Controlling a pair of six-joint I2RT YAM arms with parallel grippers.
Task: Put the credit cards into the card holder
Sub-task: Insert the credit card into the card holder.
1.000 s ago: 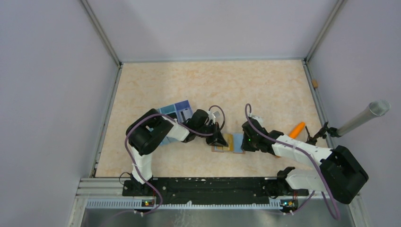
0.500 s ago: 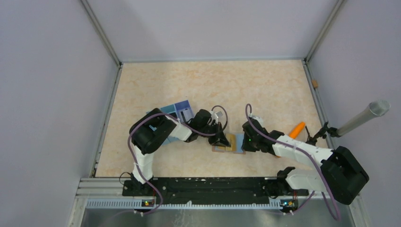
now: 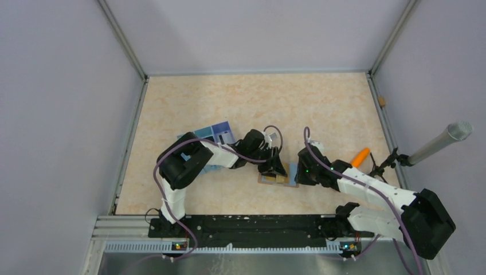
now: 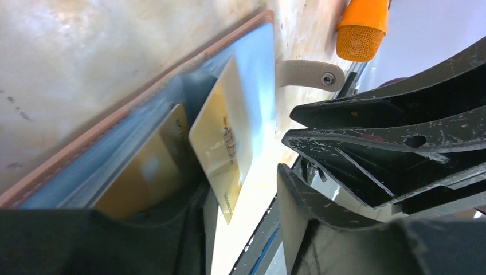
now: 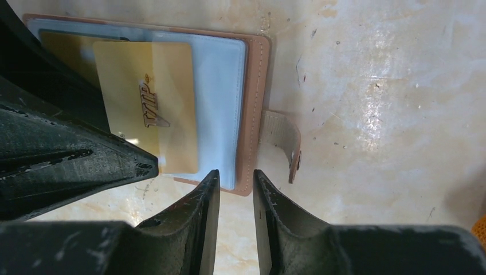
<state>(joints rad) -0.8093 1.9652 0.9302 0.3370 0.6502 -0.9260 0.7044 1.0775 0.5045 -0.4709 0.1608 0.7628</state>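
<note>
The brown card holder (image 3: 269,179) lies open on the table between both arms, light blue inside (image 5: 220,103). A gold credit card marked VIP (image 5: 149,103) rests tilted on it, one corner (image 4: 229,206) reaching between my left gripper's open jaws and loose of both. A second gold card (image 4: 143,177) sits deeper in a pocket. My left gripper (image 4: 246,189) hovers over the holder's left half. My right gripper (image 5: 236,183) stands slightly open at the holder's near right corner, with nothing between its fingers. Whether the light blue surface is a card or lining, I cannot tell.
The holder's strap with a snap (image 5: 281,143) sticks out on its right side. An orange carrot-shaped object (image 3: 360,156) lies to the right of the right gripper. A blue divided box (image 3: 213,136) sits behind the left arm. Grey walls enclose the table.
Both grippers have gone from shut to open. The left gripper let go of the gold card and shifted a little right over the holder. The right arm drew slightly right.
</note>
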